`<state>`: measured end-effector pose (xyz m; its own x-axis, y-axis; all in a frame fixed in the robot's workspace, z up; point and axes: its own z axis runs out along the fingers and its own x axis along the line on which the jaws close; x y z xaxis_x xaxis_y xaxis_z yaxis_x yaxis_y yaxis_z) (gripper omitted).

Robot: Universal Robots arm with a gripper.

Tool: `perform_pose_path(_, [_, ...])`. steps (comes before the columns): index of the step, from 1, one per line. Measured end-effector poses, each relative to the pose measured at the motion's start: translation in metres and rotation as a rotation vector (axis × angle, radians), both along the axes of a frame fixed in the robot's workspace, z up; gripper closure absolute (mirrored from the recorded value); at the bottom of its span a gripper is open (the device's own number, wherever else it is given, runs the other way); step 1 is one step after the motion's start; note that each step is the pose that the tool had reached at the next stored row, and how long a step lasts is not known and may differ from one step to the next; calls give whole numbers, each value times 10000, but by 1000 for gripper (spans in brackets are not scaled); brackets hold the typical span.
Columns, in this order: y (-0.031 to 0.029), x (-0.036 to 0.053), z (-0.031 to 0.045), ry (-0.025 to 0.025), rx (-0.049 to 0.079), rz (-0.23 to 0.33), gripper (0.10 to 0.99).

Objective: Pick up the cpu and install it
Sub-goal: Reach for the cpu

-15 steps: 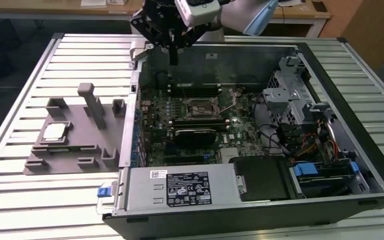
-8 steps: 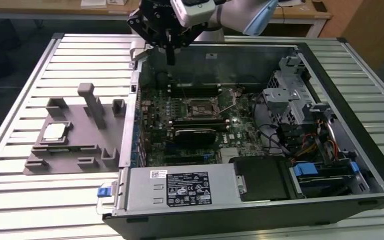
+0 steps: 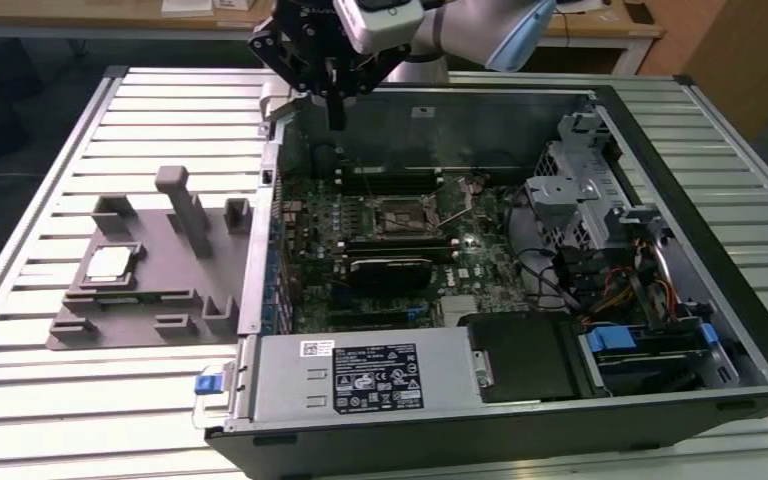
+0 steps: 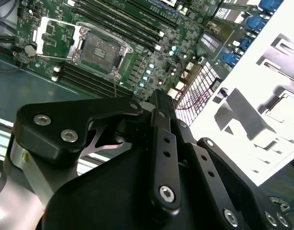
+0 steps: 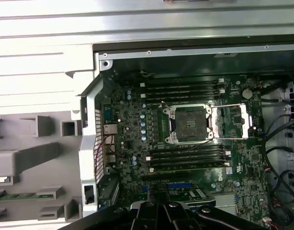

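- The end effector (image 3: 337,122) hangs high over the open computer case (image 3: 758,330), near its far edge in the exterior view. Its fingers are drawn together to a narrow tip and carry nothing.
- And the cpu (image 3: 107,263)? It's out on the grey fixture tray (image 3: 157,300). The tray rests on the slatted desk (image 3: 171,110) just beside the case, at the exterior view's left, well apart from the end effector.
- The chip lies flat in a shallow seat of the tray, metal lid up. A sensible park, I'd judge: the seat keeps it from sliding, and the top is open to a grasp from above.
- Being square, it has no real long axis. Its edges run with the tray's own edges, which sit roughly in line with the case wall. Which corner carries the alignment mark, I cannot tell.
- Inside the case the motherboard (image 5: 137,143) lies flat, facing up. In the first wrist view the socket (image 5: 190,123) is bare, and its load plate (image 5: 242,122) is swung open to one side, apparently so that a chip can drop straight in.
- As it stands, the pick-up is not yet made and the socket is empty.
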<state>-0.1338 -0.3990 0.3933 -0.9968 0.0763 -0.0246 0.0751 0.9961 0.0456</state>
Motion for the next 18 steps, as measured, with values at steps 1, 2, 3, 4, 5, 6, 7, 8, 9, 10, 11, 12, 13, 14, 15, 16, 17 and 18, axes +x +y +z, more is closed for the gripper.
perform_pose_path(1, [0, -8, 0, 0, -1, 0, 980])
perform_pose_path(2, [0, -18, 1, 1, -1, 0, 980])
perform_pose_path(3, [0, -29, 0, -1, 0, 0, 980])
perform_pose_path(4, [0, -40, 0, -2, 0, 0, 980])
perform_pose_path(5, [0, -52, 1, -3, 1, 0, 980])
perform_pose_path(6, [0, -64, 0, -5, 2, 0, 980])
perform_pose_path(7, [0, -77, 0, -7, 2, 0, 980])
perform_pose_path(8, [0, -89, 1, -8, 2, 1, 980])
perform_pose_path(9, [0, -101, 1, -10, 2, 1, 980])
perform_pose_path(10, [0, -110, 0, -12, 3, 0, 980])
perform_pose_path(11, [0, -118, 0, -13, 3, 1, 980])
perform_pose_path(12, [0, -127, 0, -13, 2, 1, 980])
perform_pose_path(13, [0, -135, 0, -15, 3, 1, 980])
perform_pose_path(14, [0, -144, 0, -16, 4, 0, 980])
perform_pose_path(15, [0, -152, 0, -16, 4, 0, 980])
perform_pose_path(16, [0, -161, 0, -17, 5, 0, 980])
perform_pose_path(17, [0, -170, 0, -18, 7, 0, 980])
perform_pose_path(18, [0, -178, 0, -18, 7, 0, 980])
